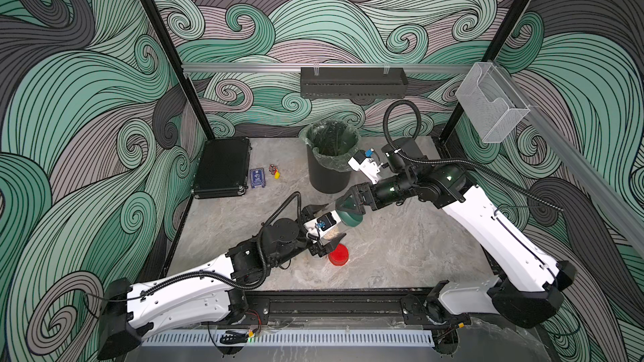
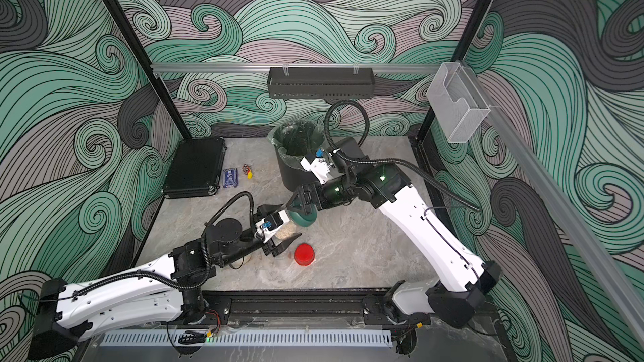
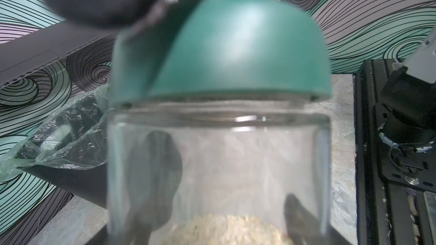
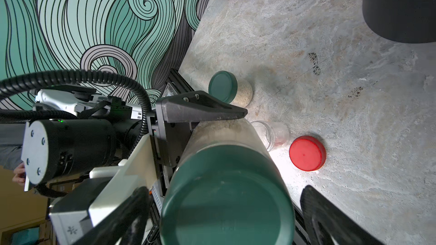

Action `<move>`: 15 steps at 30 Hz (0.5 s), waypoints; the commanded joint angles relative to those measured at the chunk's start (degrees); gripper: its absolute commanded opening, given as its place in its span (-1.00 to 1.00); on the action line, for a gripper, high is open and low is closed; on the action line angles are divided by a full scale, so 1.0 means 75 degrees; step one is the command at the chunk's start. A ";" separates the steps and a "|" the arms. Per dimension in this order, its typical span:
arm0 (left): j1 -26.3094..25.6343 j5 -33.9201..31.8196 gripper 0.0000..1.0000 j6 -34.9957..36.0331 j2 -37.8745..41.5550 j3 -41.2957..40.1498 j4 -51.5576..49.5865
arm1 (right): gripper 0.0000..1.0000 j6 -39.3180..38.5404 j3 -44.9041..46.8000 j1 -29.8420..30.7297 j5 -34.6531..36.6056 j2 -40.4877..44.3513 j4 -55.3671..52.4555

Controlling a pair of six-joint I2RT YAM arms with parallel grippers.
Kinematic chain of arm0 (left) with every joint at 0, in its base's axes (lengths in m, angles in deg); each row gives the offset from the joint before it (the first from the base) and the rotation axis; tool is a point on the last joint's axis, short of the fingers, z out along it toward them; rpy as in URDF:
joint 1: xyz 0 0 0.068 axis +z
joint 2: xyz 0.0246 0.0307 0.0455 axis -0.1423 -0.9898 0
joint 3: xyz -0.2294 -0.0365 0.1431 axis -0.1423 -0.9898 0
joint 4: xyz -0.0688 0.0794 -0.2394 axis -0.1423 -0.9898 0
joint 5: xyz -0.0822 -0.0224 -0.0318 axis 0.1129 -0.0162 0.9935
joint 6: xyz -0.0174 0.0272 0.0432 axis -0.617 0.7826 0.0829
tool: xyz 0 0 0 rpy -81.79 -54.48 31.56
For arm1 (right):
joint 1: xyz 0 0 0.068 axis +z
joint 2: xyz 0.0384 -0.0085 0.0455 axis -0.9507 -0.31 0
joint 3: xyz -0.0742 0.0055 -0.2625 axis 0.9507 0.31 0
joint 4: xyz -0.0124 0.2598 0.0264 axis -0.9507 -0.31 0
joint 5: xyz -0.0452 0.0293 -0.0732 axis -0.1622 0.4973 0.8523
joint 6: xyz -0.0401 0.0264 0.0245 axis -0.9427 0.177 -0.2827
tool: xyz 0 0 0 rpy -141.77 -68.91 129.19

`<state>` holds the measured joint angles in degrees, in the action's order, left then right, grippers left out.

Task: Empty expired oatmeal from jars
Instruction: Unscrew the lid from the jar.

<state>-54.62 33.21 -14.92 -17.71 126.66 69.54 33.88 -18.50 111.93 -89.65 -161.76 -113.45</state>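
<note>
Right wrist view: nearest you, the right claw [image 4: 224, 190] stands wide, its jaws either side of the green lid [image 4: 226, 208], gripping nothing; the jar [image 4: 224, 133] is held tilted above the worktop [image 1: 400, 245], lid end up, long axis running straight away from that claw, lid end pointing into it; beyond, the left claw [image 1: 327, 225] clamps the glass body, oatmeal [image 3: 224, 229] toward the base; closing on the lid looks like your next move; the bin [image 1: 331, 154] stands farthest.
</note>
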 commanded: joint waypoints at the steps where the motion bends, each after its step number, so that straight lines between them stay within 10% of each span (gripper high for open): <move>1: -0.0028 0.0159 -0.16 -0.0186 0.0166 0.0155 0.0795 | 0.98 -0.0157 0.0038 -0.0055 0.0089 0.0252 -0.0358; 15: -0.0031 0.0221 -0.16 -0.0257 0.0425 0.0211 0.0609 | 0.92 -0.0217 0.0096 -0.0006 -0.0419 0.0003 -0.0345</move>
<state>-54.62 34.23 -15.88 -16.83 126.66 69.14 33.26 -18.08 111.73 -91.57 -161.01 -115.41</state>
